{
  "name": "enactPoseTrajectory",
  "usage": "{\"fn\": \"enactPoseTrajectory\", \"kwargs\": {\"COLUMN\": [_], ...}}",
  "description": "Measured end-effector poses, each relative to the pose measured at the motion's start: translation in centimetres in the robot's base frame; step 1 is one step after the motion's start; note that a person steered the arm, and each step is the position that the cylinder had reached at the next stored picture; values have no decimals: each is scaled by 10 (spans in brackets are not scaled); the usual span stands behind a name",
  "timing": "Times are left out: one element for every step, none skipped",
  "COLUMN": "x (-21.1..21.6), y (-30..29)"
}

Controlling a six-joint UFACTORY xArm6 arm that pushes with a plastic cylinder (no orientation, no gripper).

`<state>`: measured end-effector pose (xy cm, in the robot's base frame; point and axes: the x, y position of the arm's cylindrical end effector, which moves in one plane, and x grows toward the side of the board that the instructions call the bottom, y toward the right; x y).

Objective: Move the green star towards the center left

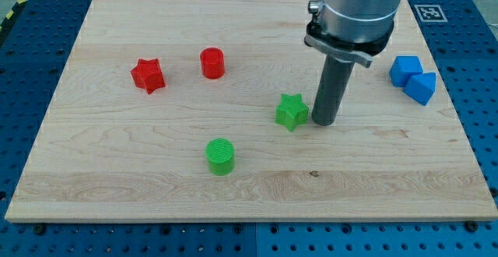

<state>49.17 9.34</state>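
Note:
The green star (291,111) lies on the wooden board (117,171), a little right of the board's middle. My tip (324,122) stands just to the star's right, touching it or nearly so. The dark rod rises from there to the grey arm body at the view's top.
A green cylinder (220,156) stands below and left of the star. A red star (148,75) and a red cylinder (212,62) sit at the upper left. A blue cube and a blue triangular block (413,79) lie near the right edge. A blue perforated table surrounds the board.

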Motion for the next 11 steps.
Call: {"fn": "enactPoseTrajectory", "kwargs": {"x": [1, 1, 2, 2, 2, -8, -45, -50, -49, -43, -24], "y": [-6, -6, -6, -22, -50, -63, -63, -72, -117, -131, -136]}}
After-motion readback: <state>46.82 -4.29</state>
